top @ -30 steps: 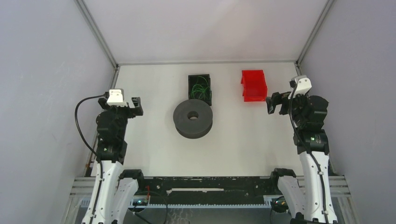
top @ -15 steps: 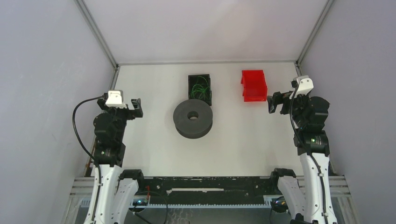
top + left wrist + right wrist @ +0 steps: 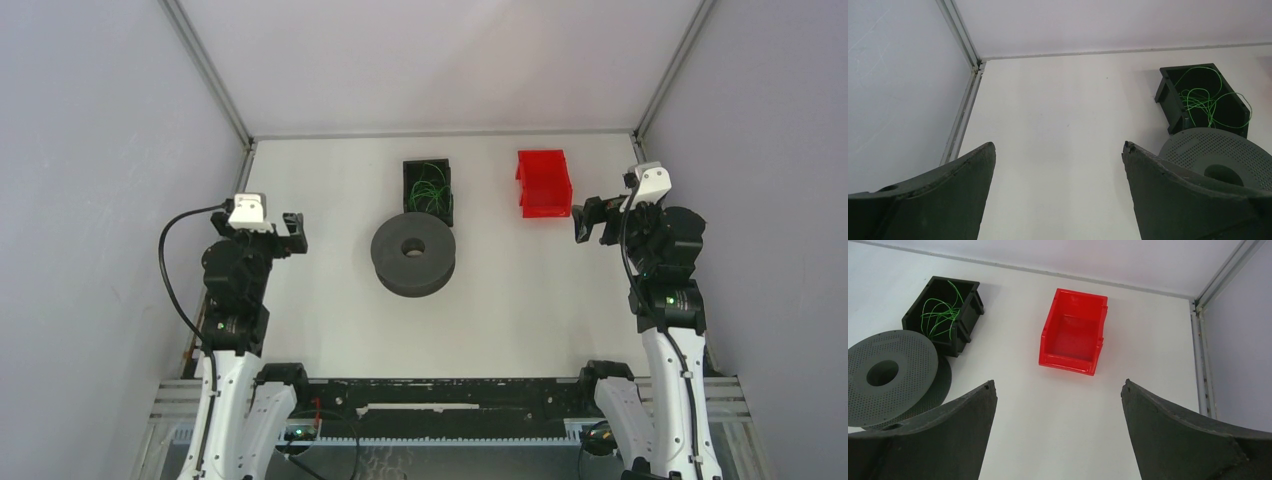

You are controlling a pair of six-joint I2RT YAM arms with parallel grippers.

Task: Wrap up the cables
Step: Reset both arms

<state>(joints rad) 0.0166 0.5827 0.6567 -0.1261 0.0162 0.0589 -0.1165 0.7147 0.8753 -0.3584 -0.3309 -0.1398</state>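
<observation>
Left hand (image 3: pixel 291 231) spread wide, gripping nothing, well left of dark grey perforated plastic spool (image 3: pixel 440 264). Right hand (image 3: pixel 584 220) likewise wide open and empty, well right of spool. Thin bright green cables (image 3: pixel 1200 106) looped loosely inside black plastic bin (image 3: pixel 1174 107), just behind spool. Empty red plastic bin (image 3: pixel 1073 335) behind-right of spool, on white table (image 3: pixel 530 300).
</observation>
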